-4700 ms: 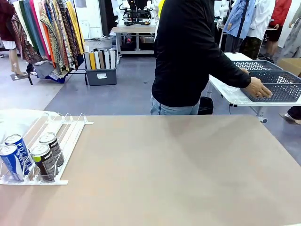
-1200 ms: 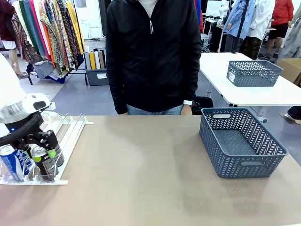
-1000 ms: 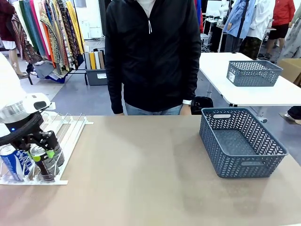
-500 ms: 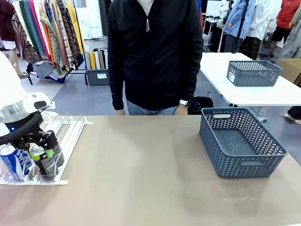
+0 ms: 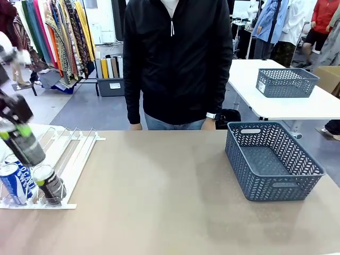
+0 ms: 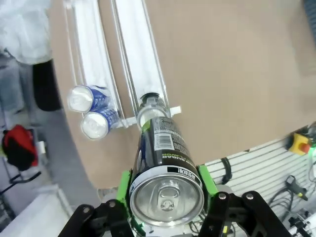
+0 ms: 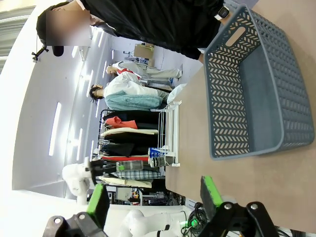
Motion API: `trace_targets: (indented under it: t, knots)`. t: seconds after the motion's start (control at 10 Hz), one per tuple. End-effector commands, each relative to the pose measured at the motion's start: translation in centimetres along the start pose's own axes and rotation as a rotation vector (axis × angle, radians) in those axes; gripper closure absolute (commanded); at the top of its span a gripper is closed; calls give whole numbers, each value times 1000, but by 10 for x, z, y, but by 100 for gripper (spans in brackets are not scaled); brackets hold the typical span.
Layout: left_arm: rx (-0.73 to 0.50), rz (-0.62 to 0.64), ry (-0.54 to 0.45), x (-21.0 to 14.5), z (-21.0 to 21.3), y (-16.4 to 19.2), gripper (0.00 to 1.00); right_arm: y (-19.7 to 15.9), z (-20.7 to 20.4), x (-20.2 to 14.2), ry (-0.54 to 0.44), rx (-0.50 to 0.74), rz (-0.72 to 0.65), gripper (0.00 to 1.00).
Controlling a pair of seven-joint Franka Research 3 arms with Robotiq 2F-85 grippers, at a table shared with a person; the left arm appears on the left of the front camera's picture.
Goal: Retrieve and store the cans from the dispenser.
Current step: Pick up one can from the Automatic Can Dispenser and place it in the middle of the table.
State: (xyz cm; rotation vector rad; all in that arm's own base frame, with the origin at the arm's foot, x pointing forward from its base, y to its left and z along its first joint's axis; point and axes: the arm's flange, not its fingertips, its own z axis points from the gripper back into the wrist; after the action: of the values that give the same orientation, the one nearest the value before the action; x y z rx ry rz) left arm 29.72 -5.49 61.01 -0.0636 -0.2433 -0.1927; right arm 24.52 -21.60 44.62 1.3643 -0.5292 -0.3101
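Observation:
My left gripper, blurred by motion at the far left, is shut on a dark can and holds it in the air above the white dispenser. The left wrist view shows that can from its silver top, clamped between the green pads. Below it lie the dispenser, one dark can at the lane's end, and two blue-and-white cans. From the front, a dark can and blue-and-white cans stand at the dispenser's near end. My right gripper is open and holds nothing.
A grey lattice basket stands on the right of the tan table; the right wrist view shows the same basket. A person in a black jacket stands at the far edge, hands down.
My left gripper has lifted a dark can up out of the dispenser's near end and is still moving. One dark can stays in that lane. The basket has been put on the table.

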Motion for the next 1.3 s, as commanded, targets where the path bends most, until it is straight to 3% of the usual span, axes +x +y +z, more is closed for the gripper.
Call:
trace_targets:
  t: [0.0, 0.2, 0.3, 0.8, 0.9, 1.2]
  knots:
    - [-77, 22, -51, 7, 16, 16, 100, 0, 2, 1, -3, 9, 26, 0]
    - [-148, 48, -62, 8, 17, 30, 100, 0, 2, 1, -3, 9, 26, 0]
    - [-52, 33, -52, 0, 30, 13, 100, 0, 2, 1, -3, 9, 26, 0]
    - [-64, 32, -39, 3, 24, 11, 100, 0, 2, 1, -3, 9, 26, 0]
    - [-83, -15, -111, 19, 18, -28, 100, 0, 2, 1, -3, 9, 26, 0]
    - [-19, -365, -161, 89, -45, -219, 100, 0, 2, 1, -3, 9, 26, 0]
